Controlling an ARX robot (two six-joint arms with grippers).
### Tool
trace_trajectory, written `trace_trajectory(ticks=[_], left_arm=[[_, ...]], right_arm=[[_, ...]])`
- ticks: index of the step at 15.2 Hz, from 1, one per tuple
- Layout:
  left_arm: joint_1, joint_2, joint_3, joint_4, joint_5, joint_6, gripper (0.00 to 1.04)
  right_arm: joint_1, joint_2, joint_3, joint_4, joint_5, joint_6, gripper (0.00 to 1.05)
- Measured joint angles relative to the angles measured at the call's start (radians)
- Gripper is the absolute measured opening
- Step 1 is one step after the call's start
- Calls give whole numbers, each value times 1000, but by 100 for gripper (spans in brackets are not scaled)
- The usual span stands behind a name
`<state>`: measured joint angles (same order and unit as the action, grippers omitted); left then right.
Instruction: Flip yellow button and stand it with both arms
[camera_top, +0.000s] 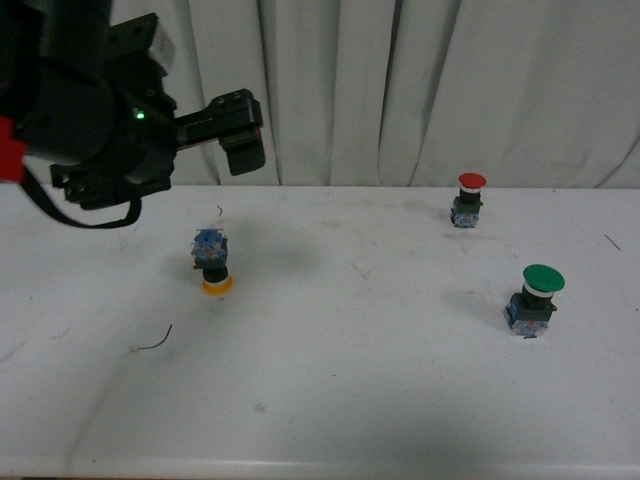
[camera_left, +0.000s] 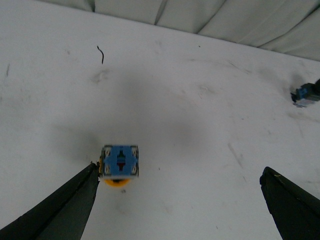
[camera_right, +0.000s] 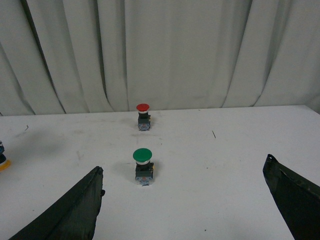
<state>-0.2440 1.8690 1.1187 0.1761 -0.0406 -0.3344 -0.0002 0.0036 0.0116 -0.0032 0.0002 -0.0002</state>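
Observation:
The yellow button (camera_top: 212, 262) stands upside down on the white table (camera_top: 330, 380), orange cap on the surface and blue contact block on top. In the left wrist view it (camera_left: 119, 162) sits just beside one finger (camera_left: 70, 205) of my open left gripper (camera_left: 180, 170), which hangs above it. In the front view the left gripper (camera_top: 242, 130) is held high, up and to the left of the button. My right gripper (camera_right: 184, 165) is open and empty, far from the button, whose edge shows at the side of the right wrist view (camera_right: 2, 161).
A red-capped button (camera_top: 470, 198) stands upright at the back right and a larger green-capped button (camera_top: 535, 298) in front of it; both show in the right wrist view (camera_right: 143, 116) (camera_right: 143, 166). Thin wire scraps (camera_top: 155, 342) (camera_top: 219, 211) lie near the yellow button. White curtain behind.

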Motion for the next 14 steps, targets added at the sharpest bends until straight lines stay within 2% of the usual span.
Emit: trace_trajectory(ticks=[2,6,14], left_arm=[[-14,130,184,-135,-41,103,98],[28,267,305,-272,-76,107,98],[38,343,337,-296,-47,111,98]], right_arm=[[0,0,0,0,0,0,98],[0,0,0,0,0,0,98],[0,0,0,0,0,0,98]])
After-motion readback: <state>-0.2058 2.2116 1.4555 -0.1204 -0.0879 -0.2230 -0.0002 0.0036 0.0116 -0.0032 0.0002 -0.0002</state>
